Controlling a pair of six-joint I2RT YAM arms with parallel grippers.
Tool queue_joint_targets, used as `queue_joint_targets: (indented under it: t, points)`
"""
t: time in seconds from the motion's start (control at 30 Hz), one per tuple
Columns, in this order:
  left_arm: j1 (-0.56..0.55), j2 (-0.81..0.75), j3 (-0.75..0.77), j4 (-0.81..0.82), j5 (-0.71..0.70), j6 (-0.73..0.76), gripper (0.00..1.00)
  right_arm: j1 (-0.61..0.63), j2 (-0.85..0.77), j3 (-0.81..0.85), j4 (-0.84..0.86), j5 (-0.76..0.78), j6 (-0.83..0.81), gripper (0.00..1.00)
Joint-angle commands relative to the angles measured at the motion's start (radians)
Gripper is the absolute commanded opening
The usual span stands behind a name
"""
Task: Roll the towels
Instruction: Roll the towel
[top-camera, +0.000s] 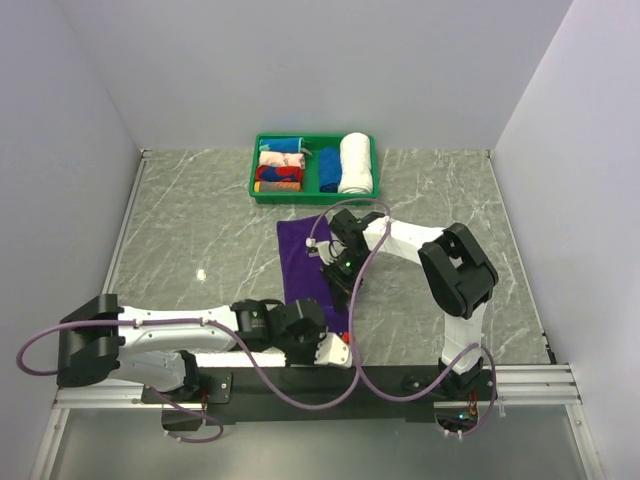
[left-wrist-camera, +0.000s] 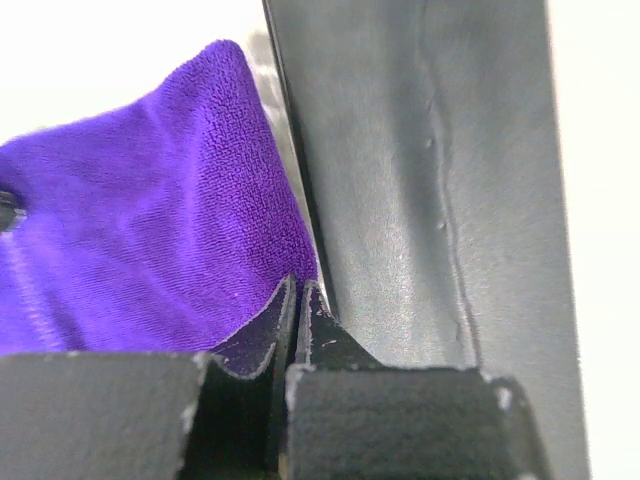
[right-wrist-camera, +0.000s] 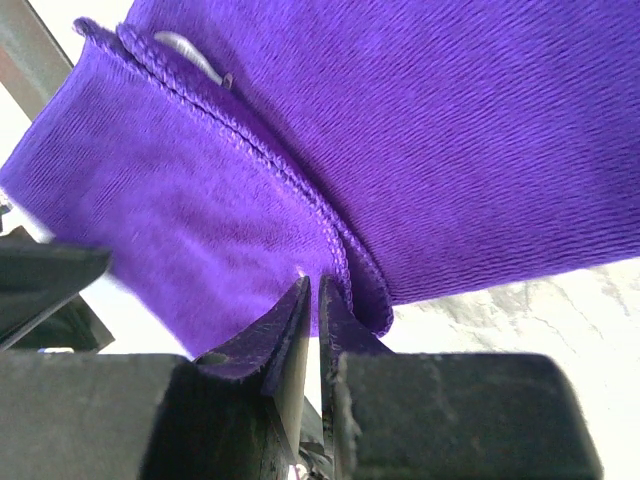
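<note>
Towel position: the purple towel (top-camera: 300, 255) lies on the bench (top-camera: 200, 230) near centre, its long axis running from 12 to 6 o'clock. I find the left hand (top-camera: 335, 342) at the towel's 6 o'clock end. In its wrist view the fingers are closed on a flap of purple cloth, and the rest of the towel rises toward 10 o'clock. The right hand (top-camera: 336, 278) sits on the towel's 3 o'clock edge. Its wrist view shows it clamped on a folded-over stitched hem, with the main cloth spreading toward 1 o'clock. A green tray (top-camera: 313, 198) stands just beyond the towel at 12 o'clock.
</note>
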Motion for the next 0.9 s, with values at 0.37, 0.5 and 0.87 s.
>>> queue_joint_targets:
  t: [0.37,0.5,0.87]
  points:
    - [0.319,0.028,0.175,-0.118,0.265,-0.008,0.01,-0.089,-0.005,0.094,-0.046,-0.054,-0.010,0.21]
    - [0.382,0.061,0.186,-0.115,0.251,0.032,0.00,-0.118,-0.013,0.117,-0.060,-0.047,-0.007,0.27]
    - [0.499,0.189,0.203,-0.029,0.214,0.118,0.01,-0.190,0.021,0.166,-0.118,-0.080,-0.012,0.37]
